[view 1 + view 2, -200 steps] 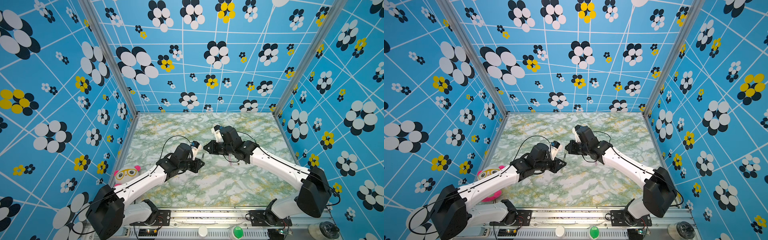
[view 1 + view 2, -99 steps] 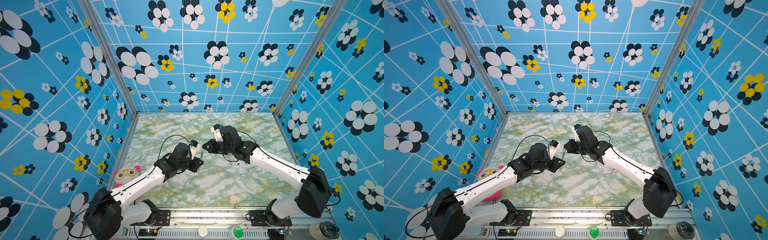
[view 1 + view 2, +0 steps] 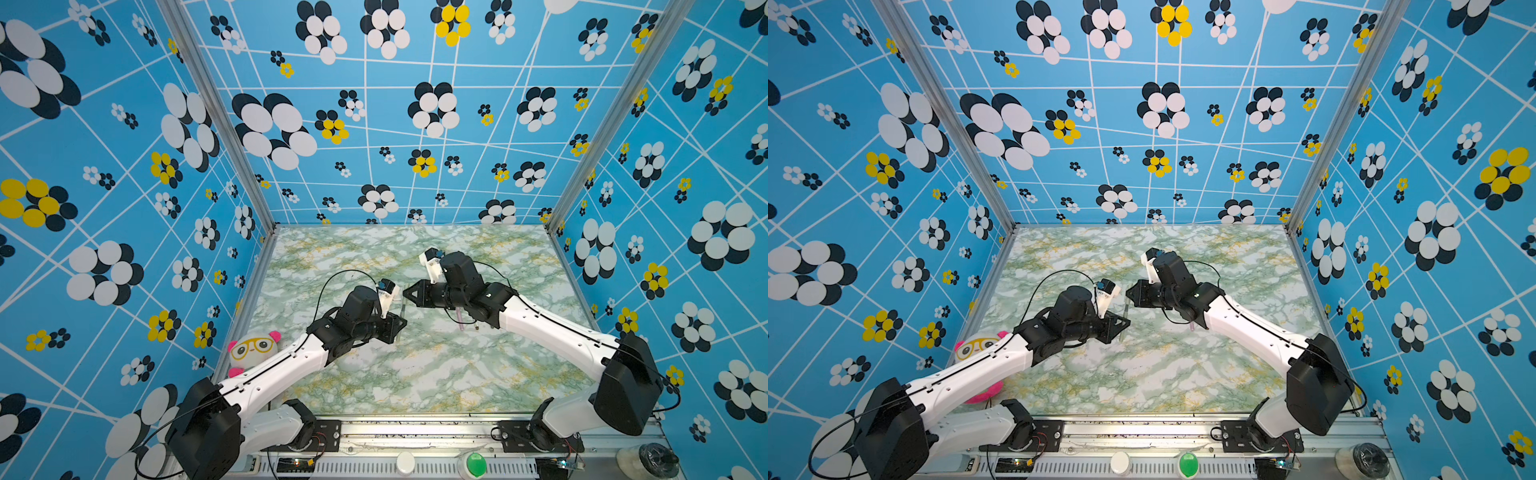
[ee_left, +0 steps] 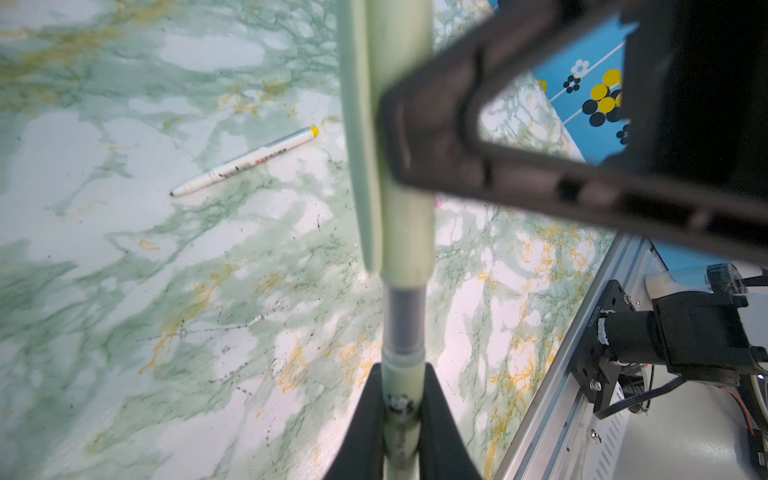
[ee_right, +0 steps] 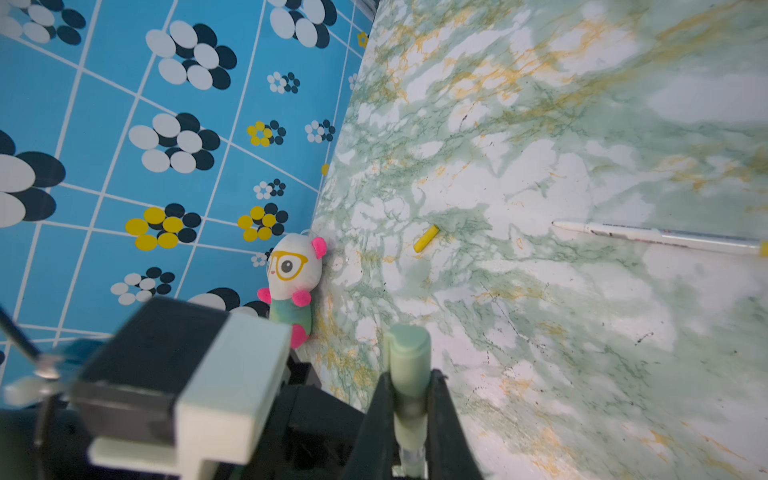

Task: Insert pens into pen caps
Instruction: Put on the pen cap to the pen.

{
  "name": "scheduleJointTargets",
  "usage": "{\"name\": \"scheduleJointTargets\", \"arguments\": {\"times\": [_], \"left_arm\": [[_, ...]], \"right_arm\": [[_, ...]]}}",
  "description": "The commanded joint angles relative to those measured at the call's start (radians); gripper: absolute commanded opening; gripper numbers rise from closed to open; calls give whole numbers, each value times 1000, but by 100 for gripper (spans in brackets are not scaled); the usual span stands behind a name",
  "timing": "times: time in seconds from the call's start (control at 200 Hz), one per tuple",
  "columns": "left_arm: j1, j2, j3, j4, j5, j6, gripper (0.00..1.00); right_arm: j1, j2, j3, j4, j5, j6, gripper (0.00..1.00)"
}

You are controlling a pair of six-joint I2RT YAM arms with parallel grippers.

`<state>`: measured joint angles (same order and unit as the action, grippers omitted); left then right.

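Little has moved over the last second: the left arm has edged slightly leftward, the right arm keeps its place, and both grippers remain meeting above mid-table. Container noted: a short, clipped pale grey-green plastic cap point(image 4: 407, 232), pinched between the clenched jaws of the right gripper point(image 5: 410, 384); within its mouth sits the nose of a slim pale grey-green marker pen point(image 4: 404, 361), whose barrel is grasped by the clenched left gripper point(image 4: 402, 382); a grey neck of that pen shows between cap mouth and barrel. In both top views the pen point(image 3: 402, 309) point(image 3: 1124, 309) spans the two grippers, clear of the green-and-white marbled tabletop point(image 3: 415, 374). Lying loose on the table: a white-barrelled printed pen point(image 4: 245, 160) with a yellow end; a stubby yellow plastic cap point(image 5: 426, 238), well apart from it; a pink pen point(image 3: 460, 321), partly hidden under the right arm. A plush panda toy point(image 5: 293, 274) with yellow glasses rests at the table's left edge, beside the left arm.
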<state>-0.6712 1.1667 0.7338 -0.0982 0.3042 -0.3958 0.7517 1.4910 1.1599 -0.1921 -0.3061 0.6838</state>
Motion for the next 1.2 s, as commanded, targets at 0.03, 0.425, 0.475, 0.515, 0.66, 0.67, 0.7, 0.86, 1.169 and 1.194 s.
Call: {"name": "scheduleJointTargets", "arguments": {"times": [0.03,0.425,0.475,0.515,0.66,0.67,0.7,0.86,1.169,1.194], "left_arm": [[18,-43,5,117,-24,29,0],[41,-59,6,122,-29,37,0],[43,-59,10,124,-30,36,0],[46,-61,10,130,-29,38,0],[61,-63,17,175,-30,41,0],[62,-64,17,178,-28,42,0],[66,-62,23,187,-20,45,0],[89,-46,60,212,8,59,0],[131,-11,118,287,19,59,0],[134,-7,124,291,21,59,0]], "right_arm": [[20,-18,-12,-92,-73,-40,4],[20,-7,-30,-66,-89,-23,3],[21,-1,-35,-63,-91,-21,3],[21,4,-38,-64,-91,-21,2],[35,24,-40,-71,-89,-25,2],[36,26,-42,-74,-88,-26,2],[40,29,-44,-78,-85,-28,1],[56,46,-63,-78,-83,-30,1],[87,74,-97,-59,-97,-12,1],[89,76,-101,-57,-99,-10,0]]}}
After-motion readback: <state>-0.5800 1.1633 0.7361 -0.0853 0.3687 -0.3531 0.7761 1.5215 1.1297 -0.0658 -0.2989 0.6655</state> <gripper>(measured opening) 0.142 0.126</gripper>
